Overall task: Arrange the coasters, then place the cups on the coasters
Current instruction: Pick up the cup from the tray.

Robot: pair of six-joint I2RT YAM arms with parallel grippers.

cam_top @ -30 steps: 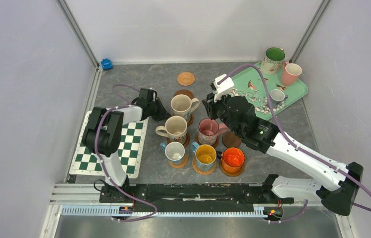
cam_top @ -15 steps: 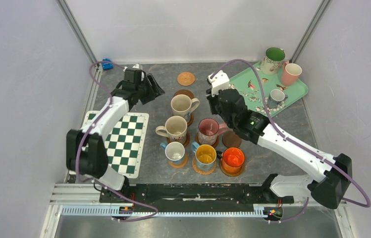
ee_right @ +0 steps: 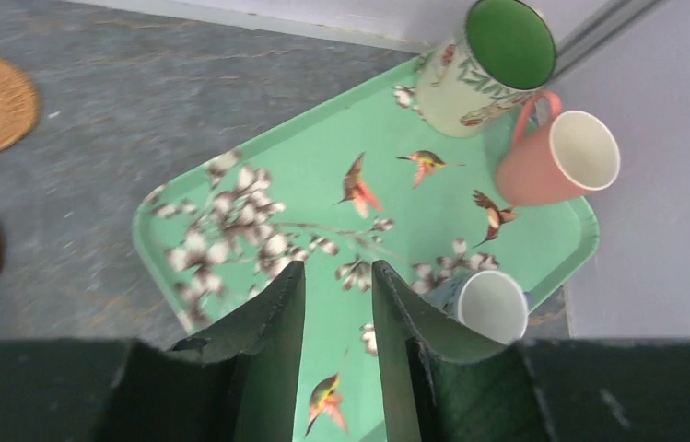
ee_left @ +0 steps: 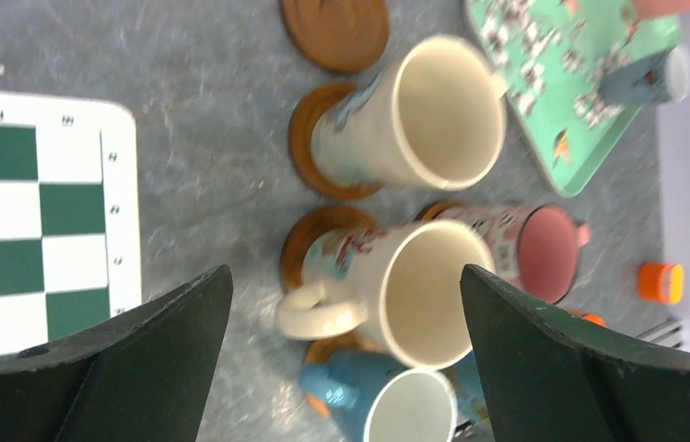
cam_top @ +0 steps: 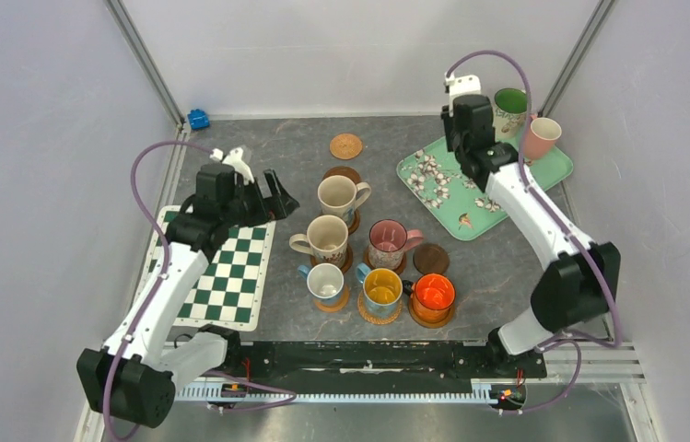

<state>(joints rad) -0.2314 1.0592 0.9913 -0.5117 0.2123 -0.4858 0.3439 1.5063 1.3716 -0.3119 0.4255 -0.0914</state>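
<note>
Six cups stand on coasters mid-table: two cream mugs [cam_top: 339, 195] [cam_top: 325, 237], a pink speckled mug [cam_top: 387, 241], a small blue cup [cam_top: 326, 281], a blue mug with yellow inside [cam_top: 382, 287] and an orange mug [cam_top: 433, 293]. A rattan coaster [cam_top: 345, 145] and brown coasters [cam_top: 430, 259] [ee_left: 334, 28] lie bare. My left gripper [cam_top: 274, 200] [ee_left: 345, 272] is wide open just left of the cream mugs, holding nothing. My right gripper [cam_top: 463, 138] [ee_right: 338, 269] hovers over the tray, jaws slightly apart and empty, beside a small white cup [ee_right: 488, 304]. A green-inside mug [ee_right: 493, 64] and a pink cup [ee_right: 567, 161] stand at the tray's far end.
The mint floral tray [cam_top: 456, 198] sits at the back right near the wall. A green-white checkered mat [cam_top: 221, 276] lies at the left under my left arm. A small blue object [cam_top: 198, 118] rests in the back left corner.
My left gripper has gone from shut to wide open beside the cream mugs. My right arm has swung from the cups in the middle to the tray at back right, its jaws parting a little.
</note>
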